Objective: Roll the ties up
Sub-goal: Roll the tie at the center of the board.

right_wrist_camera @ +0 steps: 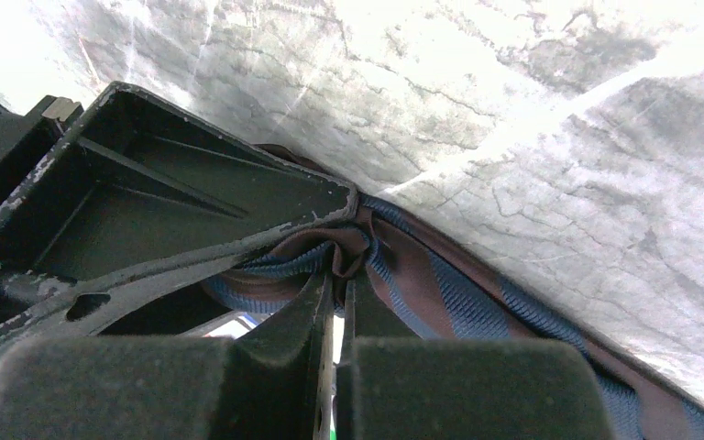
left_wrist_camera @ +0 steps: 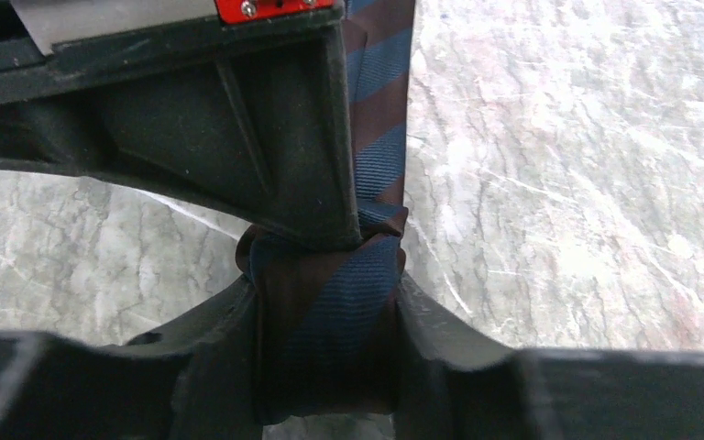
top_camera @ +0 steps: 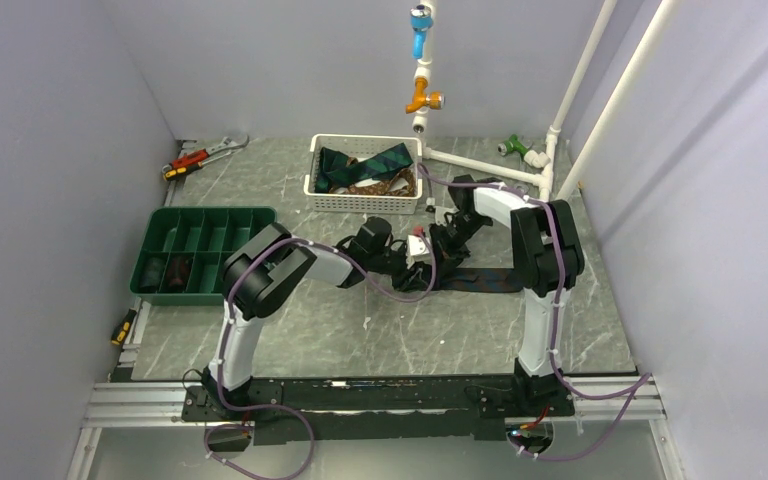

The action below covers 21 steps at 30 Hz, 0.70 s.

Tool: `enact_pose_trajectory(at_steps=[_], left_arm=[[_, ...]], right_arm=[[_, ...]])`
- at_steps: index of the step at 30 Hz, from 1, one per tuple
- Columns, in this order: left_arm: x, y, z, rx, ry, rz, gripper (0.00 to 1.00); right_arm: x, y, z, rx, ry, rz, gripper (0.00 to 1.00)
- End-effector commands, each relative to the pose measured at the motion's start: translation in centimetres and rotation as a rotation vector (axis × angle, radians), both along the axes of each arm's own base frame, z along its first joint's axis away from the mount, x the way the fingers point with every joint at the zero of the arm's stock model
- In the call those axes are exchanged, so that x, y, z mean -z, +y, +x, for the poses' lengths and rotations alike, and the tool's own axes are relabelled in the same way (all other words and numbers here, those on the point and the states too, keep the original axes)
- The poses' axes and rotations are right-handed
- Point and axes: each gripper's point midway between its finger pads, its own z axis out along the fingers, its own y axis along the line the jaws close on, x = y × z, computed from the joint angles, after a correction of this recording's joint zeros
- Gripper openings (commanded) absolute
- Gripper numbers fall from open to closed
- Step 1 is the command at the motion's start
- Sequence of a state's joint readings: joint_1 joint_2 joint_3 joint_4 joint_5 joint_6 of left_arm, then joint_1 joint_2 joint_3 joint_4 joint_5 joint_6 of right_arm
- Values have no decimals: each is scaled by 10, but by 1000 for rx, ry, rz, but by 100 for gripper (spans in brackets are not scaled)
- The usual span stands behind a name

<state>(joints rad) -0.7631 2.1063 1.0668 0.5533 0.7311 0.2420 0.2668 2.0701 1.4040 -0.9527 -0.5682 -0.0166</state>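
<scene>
A brown and blue striped tie (left_wrist_camera: 380, 110) is partly wound into a small roll (left_wrist_camera: 330, 321). My left gripper (left_wrist_camera: 325, 286) is shut on that roll, a finger pressed against each side. My right gripper (right_wrist_camera: 337, 280) is shut on a fold of the same tie (right_wrist_camera: 477, 302) at the roll's core, and its black finger (left_wrist_camera: 275, 156) reaches down onto the roll. Seen from above, both grippers (top_camera: 415, 262) (top_camera: 430, 250) meet mid-table. The unrolled tie (top_camera: 490, 280) trails flat to the right. More ties (top_camera: 360, 165) lie in the basket.
A white basket (top_camera: 365, 202) stands at the back centre. A green divided tray (top_camera: 210, 211) at the left holds dark rolls (top_camera: 150, 272) in two compartments. A wrench (top_camera: 205, 152), a screwdriver (top_camera: 123, 327) and white pipes (top_camera: 480, 165) lie around the edges.
</scene>
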Motion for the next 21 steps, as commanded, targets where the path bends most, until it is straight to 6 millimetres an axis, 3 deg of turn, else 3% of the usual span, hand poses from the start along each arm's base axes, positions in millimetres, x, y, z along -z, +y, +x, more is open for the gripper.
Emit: enact_pose_trajectory(at_steps=[1, 6, 10, 15, 21], left_arm=[[54, 42, 0, -104, 8, 257, 27], [68, 70, -8, -103, -1, 397, 20], [73, 81, -14, -117, 14, 439, 20], [75, 82, -16, -112, 32, 460, 23], [78, 80, -16, -87, 38, 472, 25]], right_arm=[[55, 2, 20, -92, -110, -106, 0], [10, 6, 30, -60, -118, 23, 26], [-24, 11, 20, -63, -112, 127, 46], [-53, 28, 11, -37, -119, 252, 49], [-52, 49, 8, -57, -82, 308, 50]])
